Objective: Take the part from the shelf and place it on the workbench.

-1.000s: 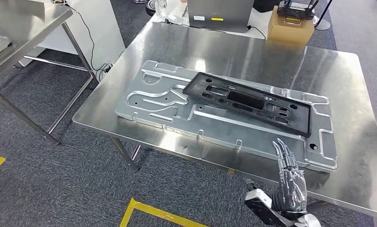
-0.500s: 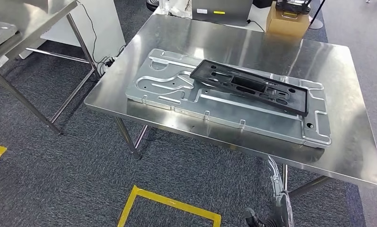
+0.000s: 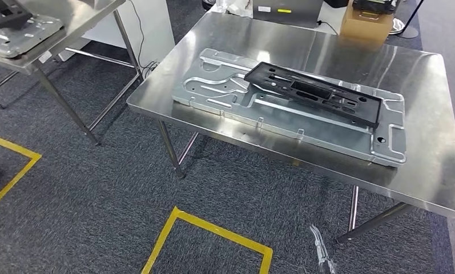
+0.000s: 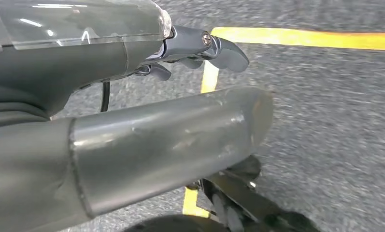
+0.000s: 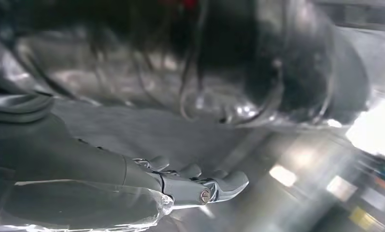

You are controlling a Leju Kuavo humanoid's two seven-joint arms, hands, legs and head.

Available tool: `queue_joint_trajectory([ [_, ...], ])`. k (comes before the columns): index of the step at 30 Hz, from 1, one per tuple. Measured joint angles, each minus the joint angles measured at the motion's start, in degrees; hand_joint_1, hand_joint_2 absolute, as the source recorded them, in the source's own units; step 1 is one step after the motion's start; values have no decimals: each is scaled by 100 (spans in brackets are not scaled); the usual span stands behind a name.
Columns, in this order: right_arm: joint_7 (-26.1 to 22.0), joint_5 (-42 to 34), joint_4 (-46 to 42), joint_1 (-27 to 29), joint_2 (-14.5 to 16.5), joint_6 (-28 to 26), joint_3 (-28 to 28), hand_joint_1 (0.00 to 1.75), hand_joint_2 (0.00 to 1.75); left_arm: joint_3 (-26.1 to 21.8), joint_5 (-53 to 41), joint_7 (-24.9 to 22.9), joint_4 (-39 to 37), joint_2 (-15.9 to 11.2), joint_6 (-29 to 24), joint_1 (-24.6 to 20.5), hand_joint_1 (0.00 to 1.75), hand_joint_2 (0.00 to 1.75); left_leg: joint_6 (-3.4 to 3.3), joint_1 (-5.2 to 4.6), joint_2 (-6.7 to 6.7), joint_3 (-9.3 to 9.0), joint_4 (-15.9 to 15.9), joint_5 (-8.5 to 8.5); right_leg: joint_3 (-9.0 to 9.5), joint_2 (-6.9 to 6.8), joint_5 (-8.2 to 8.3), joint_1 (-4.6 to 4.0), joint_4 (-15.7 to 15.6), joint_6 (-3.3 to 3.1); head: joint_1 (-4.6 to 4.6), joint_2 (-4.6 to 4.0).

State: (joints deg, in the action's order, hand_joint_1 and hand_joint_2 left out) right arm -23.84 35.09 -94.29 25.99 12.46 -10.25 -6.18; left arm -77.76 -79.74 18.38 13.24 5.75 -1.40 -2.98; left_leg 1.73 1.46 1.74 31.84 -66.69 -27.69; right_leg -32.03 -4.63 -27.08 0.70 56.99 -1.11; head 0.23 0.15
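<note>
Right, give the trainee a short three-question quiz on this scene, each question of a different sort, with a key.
1. True or false: the black perforated frame lies on top of the stamped metal panel.
2. Multiple choice: what marks the grey carpet in front of the steel workbench? A) yellow tape lines B) red cones C) a blue mat
3. Fill in: beyond the workbench's far edge sits a cardboard ____.

Key: 1. True. 2. A, the yellow tape lines. 3. box.
</note>
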Motion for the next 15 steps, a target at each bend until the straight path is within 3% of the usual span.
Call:
queue_joint_trajectory([
  [2, -225, 180, 454, -62, 215, 97, -584, 0, 0, -14, -14, -4, 2, 1, -18, -21, 0, 0, -74, -37, 172, -495, 770, -192, -54, -105, 21, -15, 84, 68, 2, 0],
  [3, -287, 215, 624, -88, 291, 112, -814, 0, 0, -20, -17, -4, 2, 1, -22, -27, 0, 0, -126, -60, 197, -599, 986, -303, -66, -159, 37, -22, 109, 107, 4, 0],
  [5, -241, 293, 865, -142, 402, 102, -1111, 0, 0, -32, -21, -10, 3, 3, -31, 2, 0, 0, -244, -62, 120, -578, 1099, -337, -81, -219, 60, -15, 140, 185, 7, 0],
  [7, 11, 515, 1157, -222, 476, 33, -1353, 0, 0, -45, -23, -34, 4, 18, -44, 41, 0, 0, -343, -50, 49, -526, 1116, -265, -165, 6, -135, 10, 354, 245, 9, 0],
  [9, 227, 944, 1729, -382, 525, -108, -1757, 0, 0, -62, -26, -62, 7, 31, -61, 44, 0, 0, -418, -63, -34, -444, 1117, -192, -412, 326, -594, 22, 991, 266, 9, 0],
  [11, 326, 1517, 2551, -645, 553, -298, -2357, 0, 0, -81, -28, -71, 9, 35, -79, 44, 0, 0, -450, -97, -154, -364, 1106, -135, -624, 428, -897, 16, 1614, 251, 9, 0],
  [12, 391, 1798, 3004, -800, 557, -390, -2696, 0, 0, -93, -28, -72, 9, 38, -87, 50, 0, 0, -452, -116, -225, -340, 1096, -115, -607, 440, -877, 11, 1668, 232, 9, 0],
  [13, 471, 2020, 3454, -954, 553, -472, -3034, 0, 0, -106, -28, -72, 9, 44, -96, 57, 0, 0, -451, -134, -296, -329, 1084, -102, -483, 456, -750, 1, 1502, 202, 9, 0],
  [15, 698, 2299, 4309, -1250, 520, -576, -3654, 0, 0, -124, -31, -71, 9, 68, -113, 59, 0, 0, -444, -155, -432, -310, 1052, -90, -59, 626, -387, -29, 761, 100, 9, 0],
])
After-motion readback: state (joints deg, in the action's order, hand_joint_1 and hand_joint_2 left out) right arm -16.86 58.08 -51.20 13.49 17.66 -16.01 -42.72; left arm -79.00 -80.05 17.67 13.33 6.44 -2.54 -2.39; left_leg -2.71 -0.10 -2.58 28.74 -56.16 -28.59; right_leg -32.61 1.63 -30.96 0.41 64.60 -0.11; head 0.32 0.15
